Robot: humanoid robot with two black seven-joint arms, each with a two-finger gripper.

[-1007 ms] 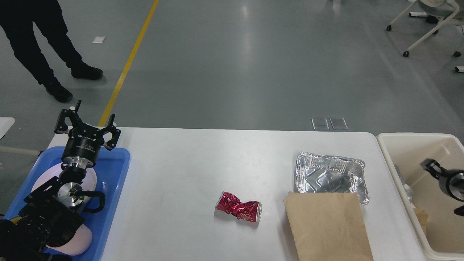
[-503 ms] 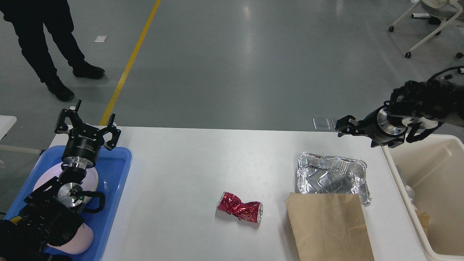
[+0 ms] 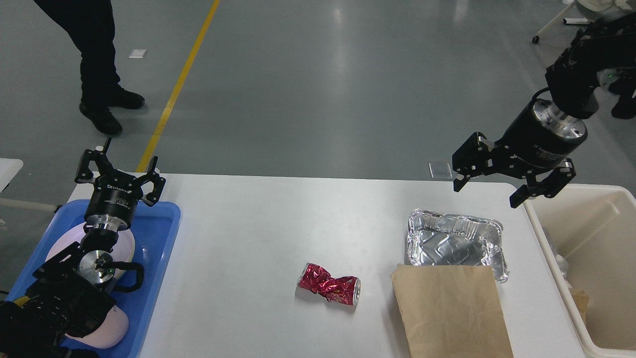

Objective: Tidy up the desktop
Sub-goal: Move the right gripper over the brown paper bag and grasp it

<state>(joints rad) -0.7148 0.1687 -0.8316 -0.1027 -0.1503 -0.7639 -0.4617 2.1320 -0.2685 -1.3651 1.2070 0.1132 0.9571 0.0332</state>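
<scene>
desktop (image 3: 258, 233), long axis left-right

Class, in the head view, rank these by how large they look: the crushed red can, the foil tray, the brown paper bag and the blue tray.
1. Blue tray, partly covered and cropped.
2. Brown paper bag, also cropped; close to the blue tray, so unsure.
3. Foil tray.
4. Crushed red can.
</scene>
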